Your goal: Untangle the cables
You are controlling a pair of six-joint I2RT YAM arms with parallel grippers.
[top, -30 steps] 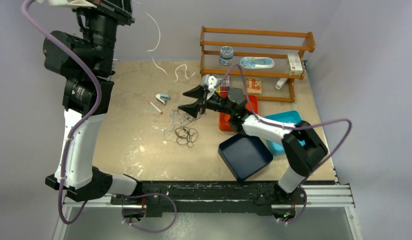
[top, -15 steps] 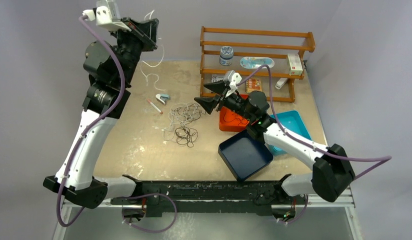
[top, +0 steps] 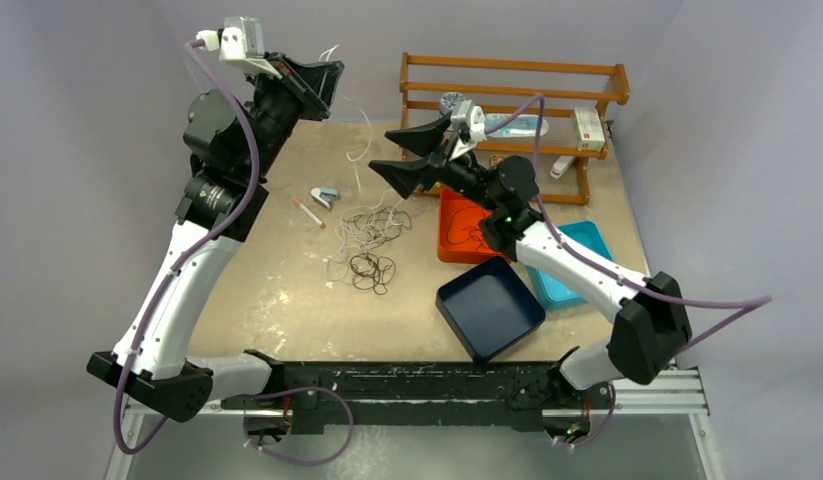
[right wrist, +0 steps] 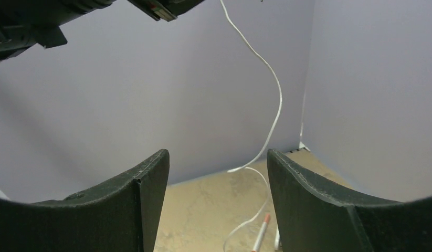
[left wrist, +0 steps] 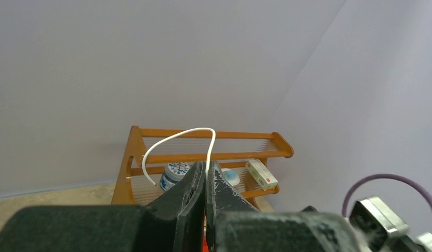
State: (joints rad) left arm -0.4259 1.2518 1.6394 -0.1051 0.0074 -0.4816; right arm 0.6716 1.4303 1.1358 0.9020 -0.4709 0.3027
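White cable [right wrist: 280, 100] hung clamped in the left gripper [top: 330, 78], raised high above the bench [top: 267, 290], its lower end trailing into the tangled heap of cables [top: 372, 240] there. Right gripper [top: 383, 152] hovered beside the strand, jaws wide, empty. Pulling higher could tighten knots, drag the whole heap along, or slip the strand free.

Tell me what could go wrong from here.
The left claw pinches the white cable near its free end; a harder pull may slip it out.
That cable runs down into the tangle, so lifting could drag the black loops along or tighten knots.
The open right claw hangs near the shelf and might bump it.
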